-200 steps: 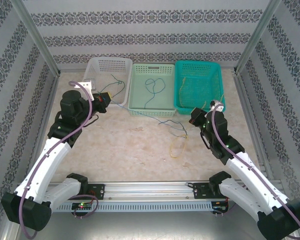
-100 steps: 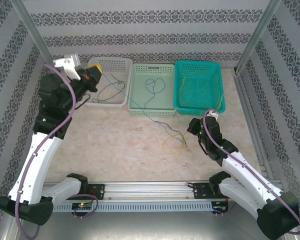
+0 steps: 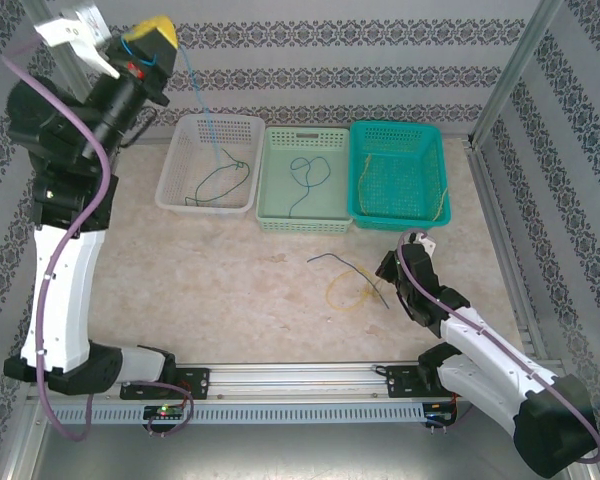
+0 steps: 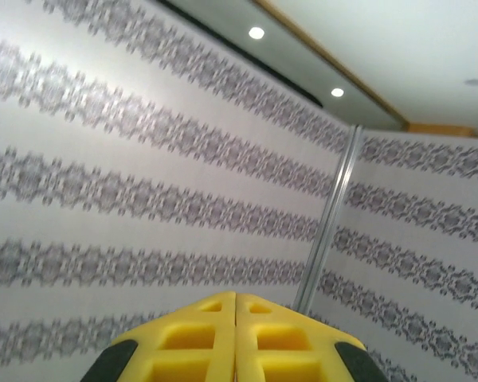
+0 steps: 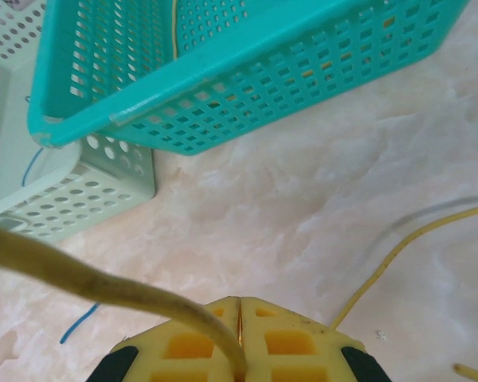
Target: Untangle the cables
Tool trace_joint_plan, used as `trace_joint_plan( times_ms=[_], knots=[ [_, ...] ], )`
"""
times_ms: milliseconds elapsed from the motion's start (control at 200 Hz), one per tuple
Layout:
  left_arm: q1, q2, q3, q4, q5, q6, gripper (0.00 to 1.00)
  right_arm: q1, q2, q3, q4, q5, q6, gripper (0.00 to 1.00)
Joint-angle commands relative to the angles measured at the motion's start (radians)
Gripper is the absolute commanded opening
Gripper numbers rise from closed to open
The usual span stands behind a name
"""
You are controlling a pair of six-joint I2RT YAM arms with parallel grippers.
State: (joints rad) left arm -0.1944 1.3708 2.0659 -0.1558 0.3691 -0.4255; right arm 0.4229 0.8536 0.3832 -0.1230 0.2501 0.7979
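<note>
Mid-separation, judging by the layout. Drawing a light blue cable clear: strung as a thin line from the upper left of the frame down into the white basket, beside a dark green cable coiled there. Pinched at its top end by the left gripper, raised high, yellow pads pressed together.

Anchoring a yellow cable right of centre, looped on the table just beside a thin dark cable. Clamped in the right gripper, closed tight on the strand.

Farther up the frame: a blue cable in the pale green basket, more yellow in the teal basket.

Next, probably: either lifting higher or lowering the light blue end into a basket. Calls for a slow pull, watching for snags on the dark green coil. Then parting yellow from dark on the table.
</note>
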Motion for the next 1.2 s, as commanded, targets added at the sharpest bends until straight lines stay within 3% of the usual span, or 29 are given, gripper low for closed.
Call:
trace_joint_plan(
  times_ms=[0,375,889,1079,1194],
  knots=[
    [0.012,0.090,0.110,-0.061,0.065,0.020,0.05,0.001,0.010,-0.017,0.025,0.026,0.020,0.00],
    [0.018,0.381,0.350,-0.064,0.174,-0.057,0.06,-0.001,-0.037,-0.013,0.011,0.024,0.004,0.00],
    [0.056,0.520,0.395,-0.039,0.138,-0.056,0.06,-0.004,-0.099,-0.015,-0.030,0.037,0.013,0.00],
    [0.058,0.593,0.631,-0.049,0.126,-0.064,0.07,-0.004,-0.093,-0.014,-0.014,0.043,0.019,0.00],
    [0.058,0.594,0.655,-0.007,0.124,-0.095,0.07,-0.004,-0.072,-0.009,-0.005,0.039,0.014,0.00]
  ],
)
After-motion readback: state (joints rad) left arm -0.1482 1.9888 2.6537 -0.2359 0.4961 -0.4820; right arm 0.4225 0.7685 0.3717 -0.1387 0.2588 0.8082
